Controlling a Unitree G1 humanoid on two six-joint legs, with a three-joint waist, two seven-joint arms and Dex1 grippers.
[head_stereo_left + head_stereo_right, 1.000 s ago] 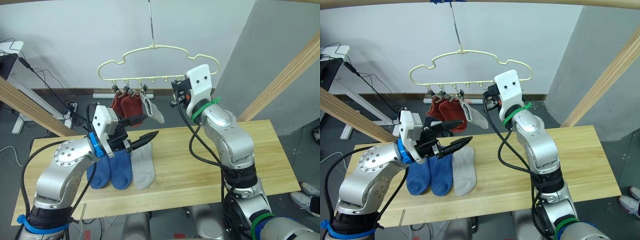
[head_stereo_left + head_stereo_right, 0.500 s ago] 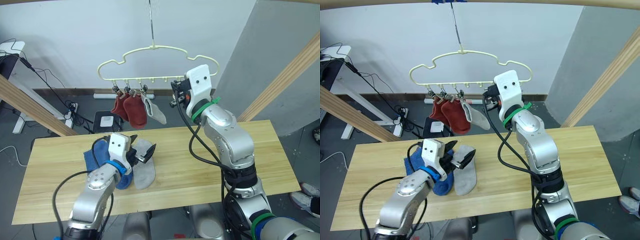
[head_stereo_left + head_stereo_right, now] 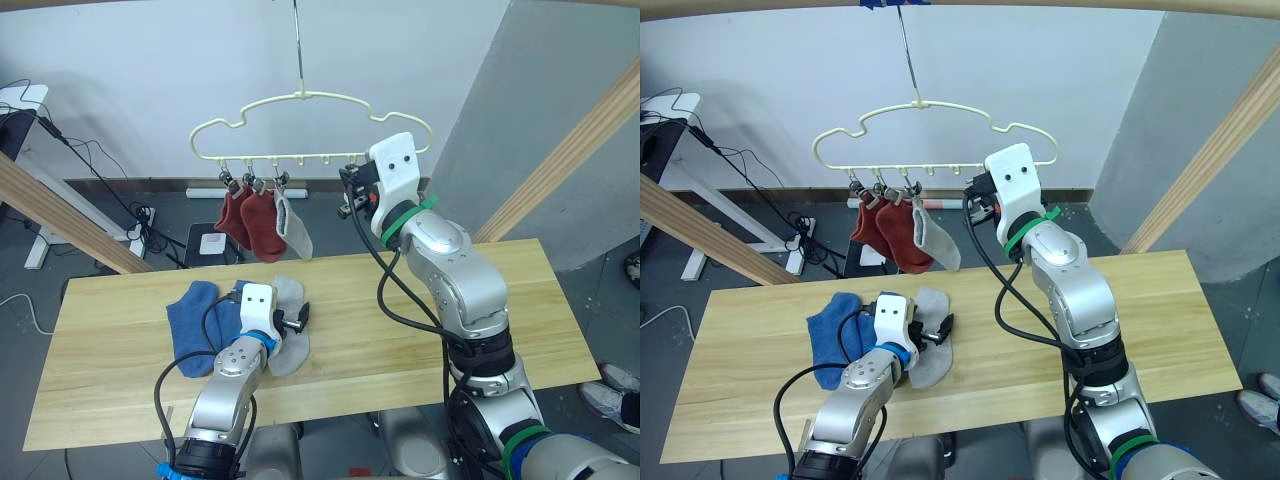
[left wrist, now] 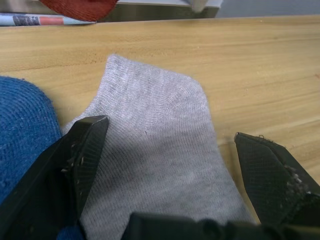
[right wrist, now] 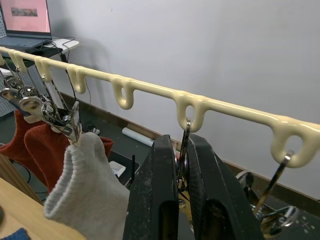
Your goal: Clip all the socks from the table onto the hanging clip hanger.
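Note:
The cream clip hanger (image 3: pixel 300 97) hangs over the table's (image 3: pixel 420 330) far edge. Two rust red socks (image 3: pixel 250 220) and a grey sock (image 3: pixel 293 226) are clipped to it. My right gripper (image 5: pixel 181 144) is up at the hanger, shut on a free metal clip (image 5: pixel 184 131). On the table lie two blue socks (image 3: pixel 191 317) and a light grey sock (image 4: pixel 160 135). My left gripper (image 4: pixel 170 170) sits low over the grey sock, open, one finger on each side of it, holding nothing.
Thick wooden poles slant past the table on the left (image 3: pixel 60 215) and right (image 3: pixel 575 145). Cables and a desk (image 3: pixel 25 95) stand on the floor behind the left end. The table's right half (image 3: pixel 480 300) is bare wood.
My left arm has dropped from beside the hanging socks down to the table, over the grey sock. The hanging grey sock swung back to hang straight. The right gripper stays on its clip.

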